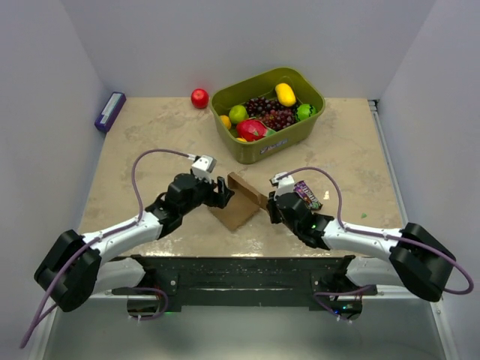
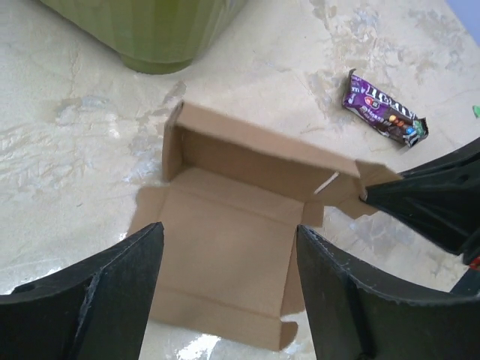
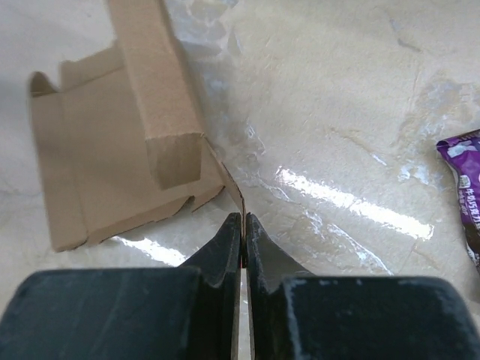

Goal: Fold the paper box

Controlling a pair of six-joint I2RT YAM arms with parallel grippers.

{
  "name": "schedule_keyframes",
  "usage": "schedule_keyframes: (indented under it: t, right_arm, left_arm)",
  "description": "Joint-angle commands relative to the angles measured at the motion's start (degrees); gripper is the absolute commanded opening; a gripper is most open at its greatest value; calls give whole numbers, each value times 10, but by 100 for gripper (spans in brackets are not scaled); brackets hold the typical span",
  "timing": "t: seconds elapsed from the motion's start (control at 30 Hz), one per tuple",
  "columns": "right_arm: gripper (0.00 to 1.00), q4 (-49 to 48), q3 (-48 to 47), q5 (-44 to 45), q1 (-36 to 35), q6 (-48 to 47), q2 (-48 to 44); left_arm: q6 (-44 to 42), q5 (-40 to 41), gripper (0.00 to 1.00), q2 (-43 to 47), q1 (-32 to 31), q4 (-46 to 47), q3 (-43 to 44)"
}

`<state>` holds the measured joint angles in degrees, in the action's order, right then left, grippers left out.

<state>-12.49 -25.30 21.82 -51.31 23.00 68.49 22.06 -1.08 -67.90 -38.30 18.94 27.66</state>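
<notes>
The right gripper [image 3: 243,223] is pressed together on a thin corner flap of the paper box [image 3: 97,157], probably to steady the sheet. The left gripper [image 2: 229,259] hangs spread above the floor panel. The box lies near the green bin [image 1: 296,133], on the robot's side of it: brown, one long wall raised, the rest flat.

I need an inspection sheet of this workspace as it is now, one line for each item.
Surface: beige mottled table, glossy.
Job's things: paper box half folded, one long wall raised, lying between the arms.
Clutter: green bin of fruit; red apple; purple box at far left; candy pack beside the right arm.
Grippers: left tool open over the box; right tool shut on a box corner flap.
Cables: a purple cable arcs from each arm, none seen snagged.
Surroundings: plain pale walls on three sides.
</notes>
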Motion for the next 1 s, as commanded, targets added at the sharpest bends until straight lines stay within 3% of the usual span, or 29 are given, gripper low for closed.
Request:
schedule_keyframes:
  t: [0.0,0.07,0.1,0.17,0.27,0.5,0.63,0.77,0.97]
  right_arm:
    - [12,-18,-27,-14,1,-34,26]
    - [23,-13,-27,-7,1,-23,24]
    - [35,-7,-27,-7,1,-18,18]
    - [50,0,-28,-6,2,-4,10]
    - [59,18,-28,-8,1,15,-5]
    - [63,90,-33,-2,1,72,-68]
    - [63,173,-83,24,1,163,-96]
    - [63,223,-128,14,1,235,-103]
    - [61,202,-158,-25,2,293,-69]
  left_arm:
    - [20,-52,76,13,36,-17,34]
    - [12,-49,76,-3,43,-8,40]
    - [11,-53,76,-11,50,-4,40]
    - [10,-60,75,-35,52,16,34]
    - [21,-72,73,-50,52,51,14]
    - [49,-37,73,-25,57,66,13]
    - [63,-31,73,-25,80,61,20]
    - [76,-91,73,-57,114,88,19]
    - [101,-151,71,-90,135,148,13]
